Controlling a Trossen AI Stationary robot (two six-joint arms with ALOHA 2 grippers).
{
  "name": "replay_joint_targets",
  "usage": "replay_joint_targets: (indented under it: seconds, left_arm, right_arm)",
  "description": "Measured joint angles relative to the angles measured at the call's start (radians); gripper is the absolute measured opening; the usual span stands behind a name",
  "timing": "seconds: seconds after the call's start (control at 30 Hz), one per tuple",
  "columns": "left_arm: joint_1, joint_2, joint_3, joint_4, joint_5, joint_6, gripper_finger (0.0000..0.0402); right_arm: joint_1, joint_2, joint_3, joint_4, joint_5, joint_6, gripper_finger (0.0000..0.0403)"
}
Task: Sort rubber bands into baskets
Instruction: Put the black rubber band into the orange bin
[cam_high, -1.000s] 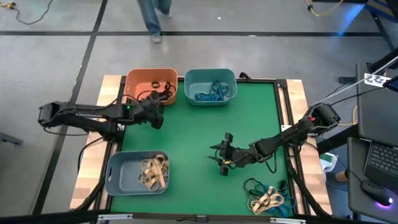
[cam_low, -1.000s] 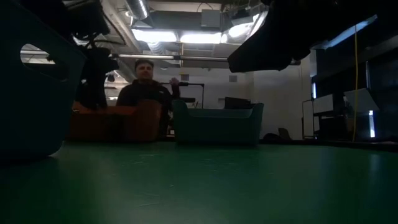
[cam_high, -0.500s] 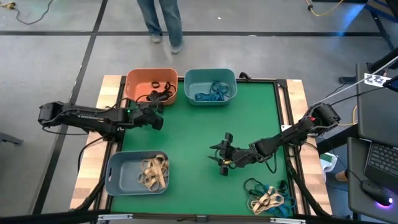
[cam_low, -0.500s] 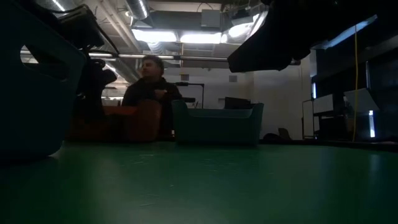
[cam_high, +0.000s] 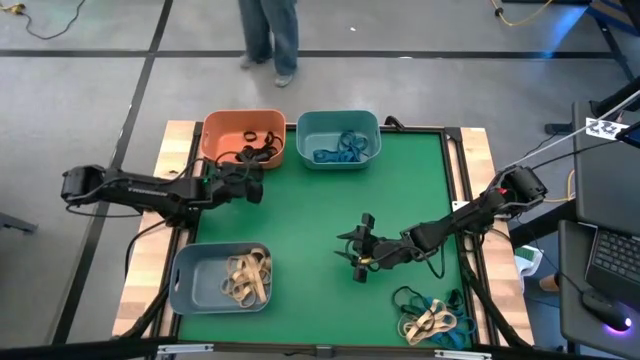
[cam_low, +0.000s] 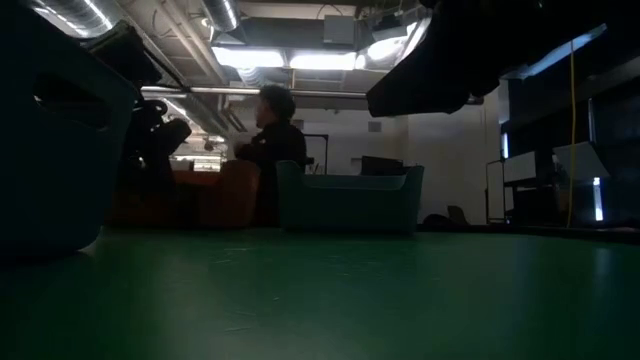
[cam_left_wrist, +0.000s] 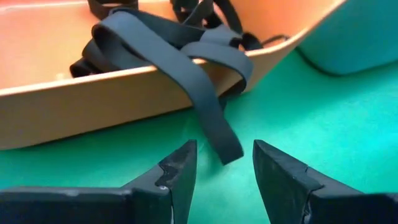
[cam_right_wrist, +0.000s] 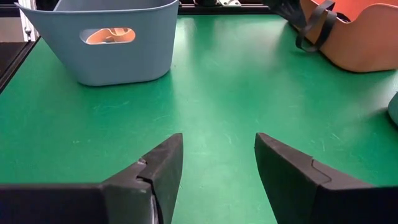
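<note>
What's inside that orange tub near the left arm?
The orange tub holds a tangle of black rubber bands; one band droops over its rim toward the green mat. Whatever lies beneath the tangle is covered.

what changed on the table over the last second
The left gripper drew back from the orange basket, towards its own side, jaws open and empty; a black rubber band now hangs over the basket's rim. The person behind the table walked across. The right gripper, open, and the other baskets stayed put.
</note>
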Motion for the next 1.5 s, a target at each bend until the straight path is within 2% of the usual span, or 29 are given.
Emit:
replay_joint_targets:
  seconds: [0.27, 0.53, 0.77, 0.93, 1.23, 1.37, 1.5]
  left_arm:
    - [0.049, 0.0, -0.079, 0.215, 0.0, 0.046, 0.0153]
    - [0.075, 0.0, -0.096, 0.23, 0.001, 0.088, 0.0145]
    - [0.074, 0.0, -0.096, 0.349, 0.043, 0.237, 0.0063]
    - [0.074, 0.0, -0.095, 0.375, 0.065, 0.289, 0.0008]
    - [0.074, -0.011, -0.063, 0.379, 0.068, 0.353, 0.0003]
    - [0.08, -0.042, -0.014, 0.37, 0.063, 0.439, 0.0006]
    - [0.103, -0.079, 0.044, 0.312, 0.013, 0.54, 0.0003]
  right_arm:
    - [0.0, 0.0, 0.0, -0.002, 0.0, -0.001, 0.0199]
    - [0.0, 0.0, 0.0, -0.004, 0.0, -0.003, 0.0199]
    - [0.0, 0.0, 0.0, -0.004, 0.0, -0.003, 0.0199]
    - [0.0, 0.0, 0.0, -0.006, 0.0, -0.003, 0.0199]
    - [0.0, 0.0, 0.0, -0.022, 0.011, -0.003, 0.0199]
    - [0.0, 0.0, 0.0, -0.025, 0.017, -0.003, 0.0199]
    - [0.0, 0.0, 0.0, -0.026, 0.018, -0.002, 0.0199]
